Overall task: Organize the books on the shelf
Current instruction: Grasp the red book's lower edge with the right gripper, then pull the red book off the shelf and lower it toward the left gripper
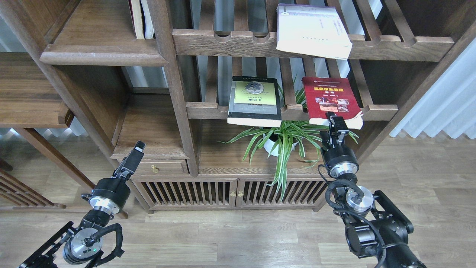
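Note:
Three books lie on the slatted racks. The white book (312,31) lies on the upper rack and overhangs its front rail. The black-grey book with the yellow-green panel (254,100) and the red book (330,99) lie on the lower rack. The solid plank shelf (100,54) with a moulded lip is at the upper left, with a few upright books (141,18) at its back right. My right gripper (336,123) is right at the red book's front lower edge; its fingers cannot be told apart. My left gripper (134,153) hangs low, by the small drawer, far from the books.
A potted spider plant (282,143) stands on the cabinet top under the lower rack, just left of my right gripper. A thick upright post (174,85) separates the plank shelf from the racks. A small drawer (156,167) and slatted cabinet doors (230,193) lie below.

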Available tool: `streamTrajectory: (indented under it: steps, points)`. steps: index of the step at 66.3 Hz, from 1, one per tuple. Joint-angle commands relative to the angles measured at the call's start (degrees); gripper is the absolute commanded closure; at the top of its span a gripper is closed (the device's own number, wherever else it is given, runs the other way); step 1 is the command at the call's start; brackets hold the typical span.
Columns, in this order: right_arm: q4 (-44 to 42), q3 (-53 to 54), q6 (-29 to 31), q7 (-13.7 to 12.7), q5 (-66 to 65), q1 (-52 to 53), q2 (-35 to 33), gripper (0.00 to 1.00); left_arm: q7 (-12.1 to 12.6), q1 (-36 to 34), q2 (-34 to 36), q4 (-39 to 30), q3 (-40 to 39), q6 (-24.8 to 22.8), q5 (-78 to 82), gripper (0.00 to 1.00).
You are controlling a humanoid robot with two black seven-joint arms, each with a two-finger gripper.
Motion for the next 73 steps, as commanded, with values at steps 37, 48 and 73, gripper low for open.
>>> streamTrajectory:
  steps: [37,48,73]
  points:
    - [26.35,-0.21,9.04,-0.20,11.37,-14.74,-2.80,0.96,-0.01,1.21,-0.36,0.00,-0.87,0.09,0.00,0.00]
    - [31.99,-3.81,14.81,-2.40,11.20,-20.81,-4.12,0.96,-0.01,1.21,-0.89,0.00,-0.87,0.09,0.00,0.00]
    - [39.90,-12.15,14.81,-7.49,1.11,-36.44,-6.06,0.96,-0.10,1.12,-1.50,-1.14,-0.08,-1.05,-0.18,0.00]
